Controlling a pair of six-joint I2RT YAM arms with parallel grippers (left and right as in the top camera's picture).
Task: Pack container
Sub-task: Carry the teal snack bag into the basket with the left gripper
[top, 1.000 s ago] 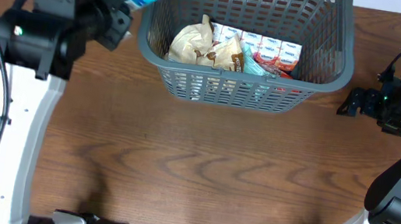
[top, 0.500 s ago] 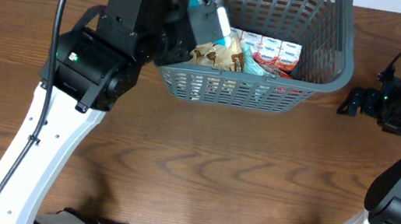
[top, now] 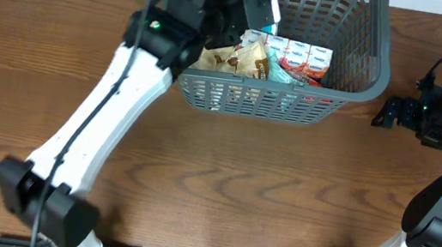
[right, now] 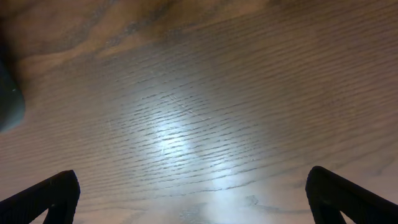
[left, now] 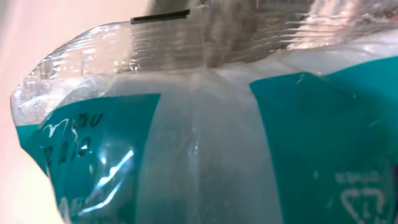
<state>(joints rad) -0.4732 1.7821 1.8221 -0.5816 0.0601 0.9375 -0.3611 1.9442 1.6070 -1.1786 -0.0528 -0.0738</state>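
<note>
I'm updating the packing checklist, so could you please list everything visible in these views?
container: one, dark grey lattice basket, top centre of the table.
tan packets: one or two, tan and brown, crumpled, in the container's left part.
small cartons: a row of several, white and red, inside the container.
light teal wrapper: one, inside, beside the cartons.
teal packet: one, teal and clear, held above the container.
table: one, brown wood.
left gripper: shut on the teal packet, over the container's left part.
right gripper: open, over bare table right of the container.
</note>
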